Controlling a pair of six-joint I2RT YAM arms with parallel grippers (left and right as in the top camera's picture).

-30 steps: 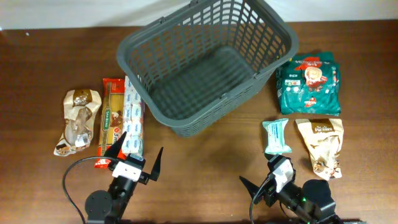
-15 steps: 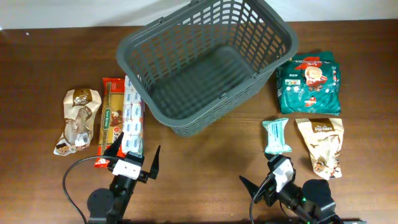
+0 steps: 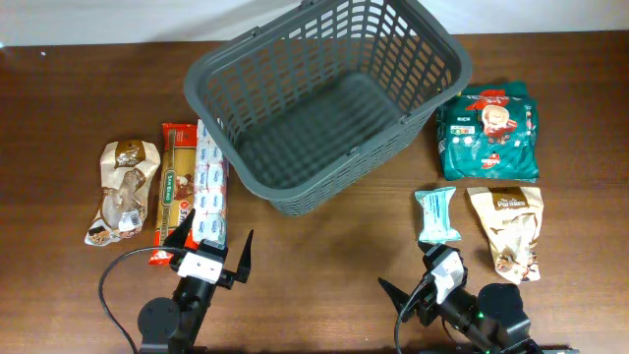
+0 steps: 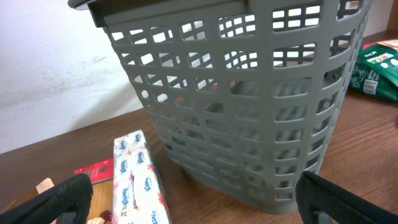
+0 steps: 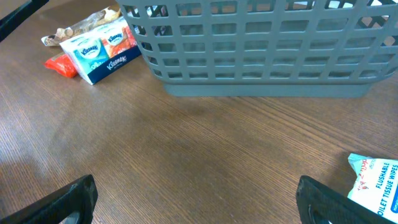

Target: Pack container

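The container, a big dark grey lattice basket, stands empty at the table's middle back. My left gripper is open near the front edge, just in front of a Kleenex tissue pack. In the left wrist view the container fills the frame and the tissue pack lies between the spread fingers, with the left gripper touching nothing. My right gripper is open over bare wood at the front right, and the right wrist view shows the right gripper with nothing in it, facing the container.
Left of the basket lie a brown snack bag and a red spaghetti packet. On the right are a green packet, a teal wipes packet and a tan pouch. The wipes packet lies beside the right finger.
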